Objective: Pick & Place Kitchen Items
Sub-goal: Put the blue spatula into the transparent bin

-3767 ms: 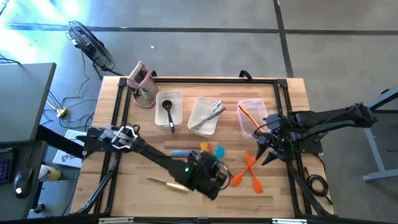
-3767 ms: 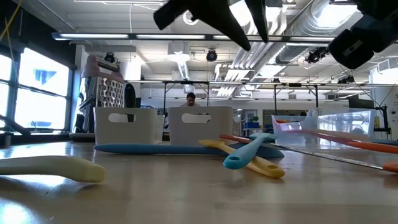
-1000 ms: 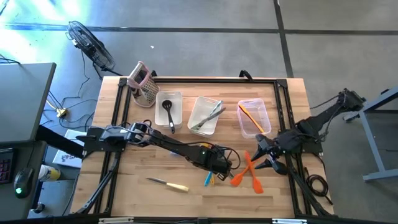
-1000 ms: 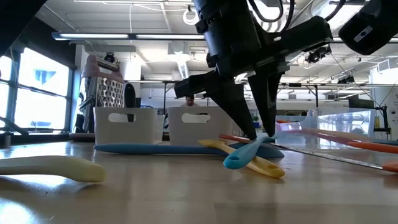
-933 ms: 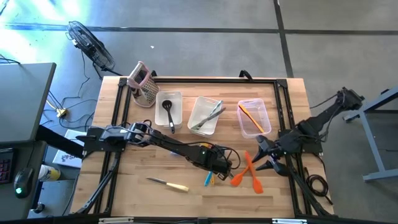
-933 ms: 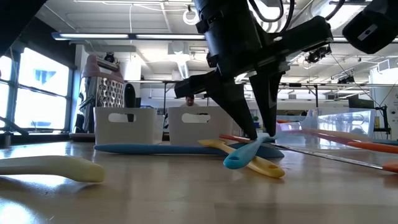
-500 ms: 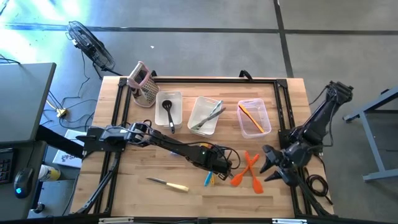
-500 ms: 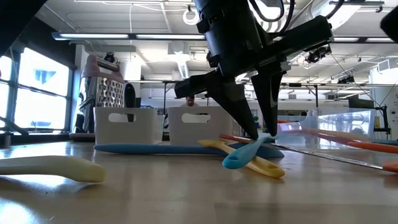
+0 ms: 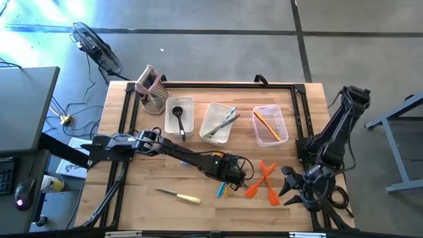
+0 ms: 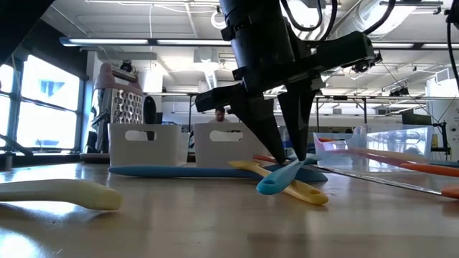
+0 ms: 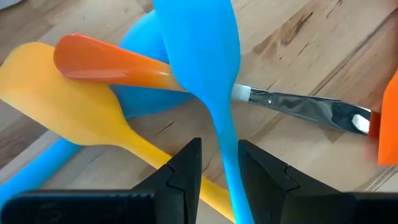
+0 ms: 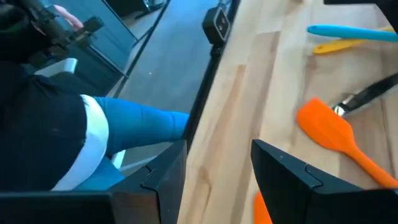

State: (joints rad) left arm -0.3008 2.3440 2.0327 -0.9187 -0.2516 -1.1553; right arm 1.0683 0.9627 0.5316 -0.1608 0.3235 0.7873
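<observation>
A light-blue spatula [image 11: 200, 50] lies across a small knife with an orange handle [image 11: 112, 65], a yellow spatula [image 11: 74, 106] and a darker blue spatula [image 11: 140, 99] at the table's near middle. It also shows in the low view [image 10: 276, 183]. My left gripper [image 9: 228, 177] is down on this pile, part open around the light-blue spatula's handle. My right gripper [image 9: 292, 186] is open and empty near the table's near right corner, beside two orange spatulas [image 9: 266, 180]. My left gripper has the light-blue spatula's handle [image 11: 225, 146] between its two fingers, just behind the head. The fingers [image 10: 283, 154] come from above, pointing down, and lie across the handle. The spatula still rests tilted on the yellow spatula [image 10: 305, 192], its head raised.
Two white bins and one clear bin stand in a row at the back: one with a black ladle [image 9: 179, 118], one with metal tongs [image 9: 219, 122], one with an orange utensil [image 9: 269, 125]. A box grater [image 9: 152, 89] stands far left. A cream-handled knife [image 9: 180, 196] lies near front. A person's blue-trousered leg [image 12: 137, 124] shows past the table's edge.
My right gripper has drawn back from the orange spatulas toward the table's near right corner, staying open, as its arm folded upright. My left gripper has come down to the light-blue spatula's handle.
</observation>
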